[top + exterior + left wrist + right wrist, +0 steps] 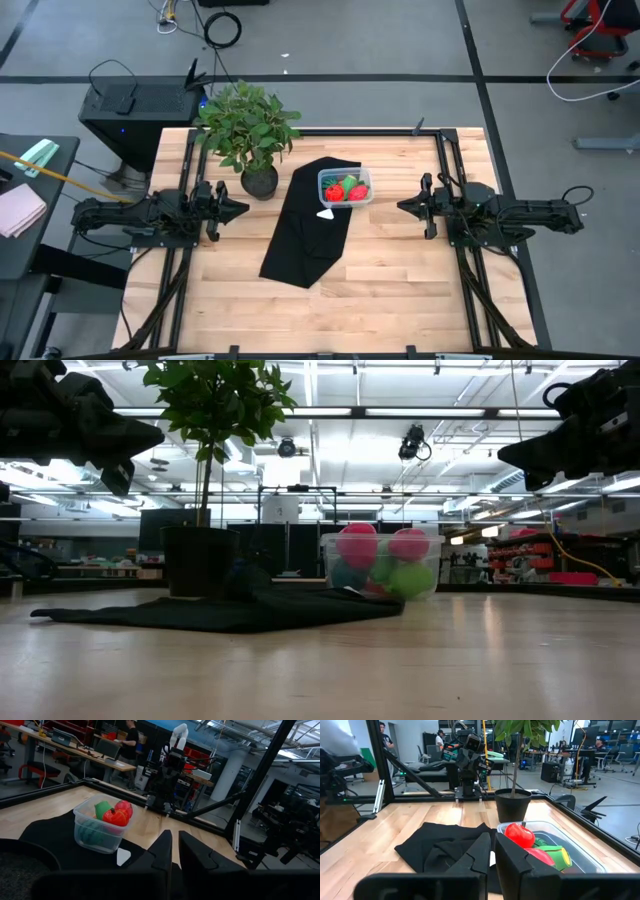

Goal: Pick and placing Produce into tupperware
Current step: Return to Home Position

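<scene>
The clear tupperware (345,187) stands by its base on the far right part of a black cloth (308,225). Produce fills it: two red pieces (117,815), a green one (102,809) and a dark-green striped ball (92,832) show through the wall; the orange piece is hidden. In the right wrist view a red piece (520,835) lies on top beside a green oblong one (555,852). My left gripper (240,208) hovers left of the cloth, shut. My right gripper (403,207) hovers right of the tupperware, shut. Both are raised above the table (150,435) (510,455).
A leafy potted plant (250,130) stands at the far edge, left of the tupperware, its black pot (200,560) just clear of the cloth's edge. A small white scrap (327,213) lies on the cloth just near of the tupperware. Bare wood (400,290) spreads toward the near edge.
</scene>
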